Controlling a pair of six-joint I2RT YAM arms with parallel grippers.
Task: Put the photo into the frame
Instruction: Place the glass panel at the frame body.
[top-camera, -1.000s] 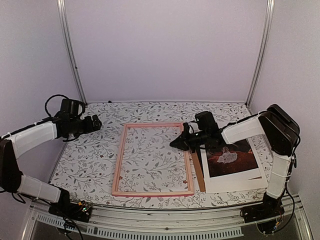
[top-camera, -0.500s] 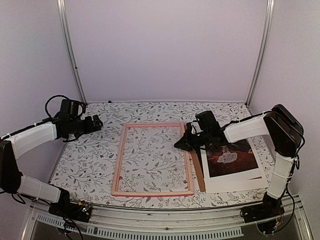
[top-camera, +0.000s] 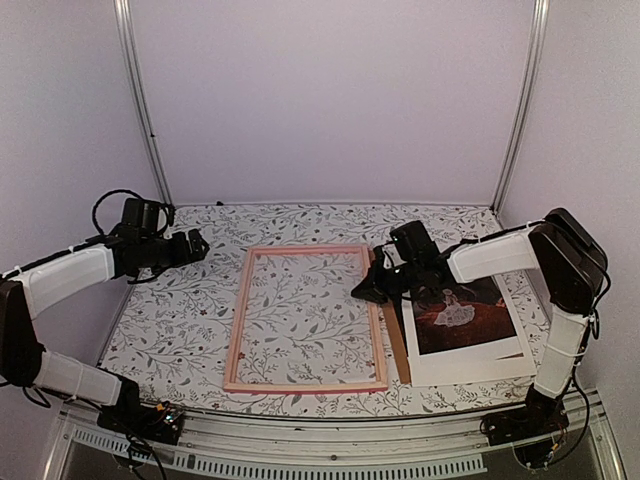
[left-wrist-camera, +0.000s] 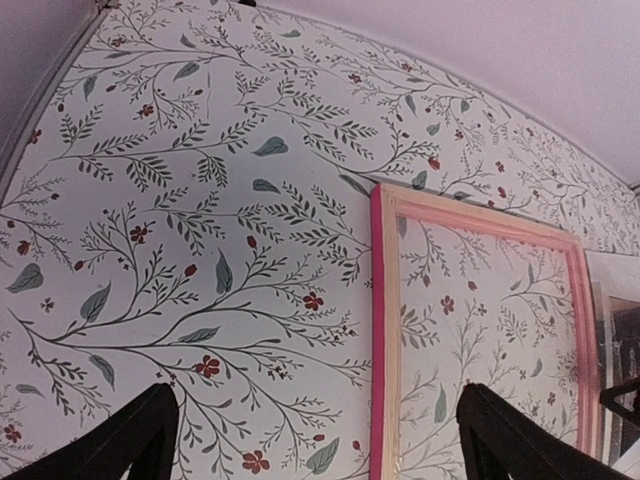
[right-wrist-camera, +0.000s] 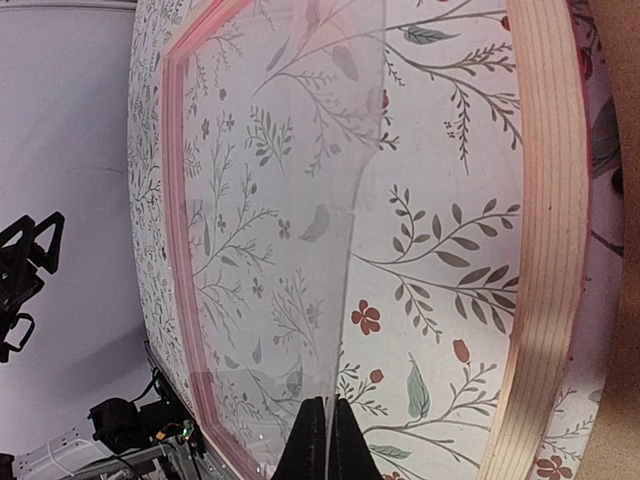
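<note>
The pink frame (top-camera: 305, 318) lies flat mid-table, its rail also showing in the left wrist view (left-wrist-camera: 380, 330) and the right wrist view (right-wrist-camera: 545, 200). To its right the dark photo (top-camera: 460, 310) with a pale figure rests on a white board. My right gripper (top-camera: 366, 291) is over the frame's right rail, shut (right-wrist-camera: 325, 440) on the edge of a clear pane (right-wrist-camera: 300, 200) that slants over the frame's opening. My left gripper (top-camera: 195, 245) hovers left of the frame, open (left-wrist-camera: 320, 450) and holding nothing.
A white mat board (top-camera: 470, 368) lies under the photo near the front right. A brown backing board (top-camera: 397, 345) shows as a strip between it and the frame. Purple walls and metal posts (top-camera: 140, 110) enclose the floral tabletop (top-camera: 170, 320).
My right gripper has drifted slightly right, toward the frame's right rail, still shut. The left gripper has edged a little toward the frame.
</note>
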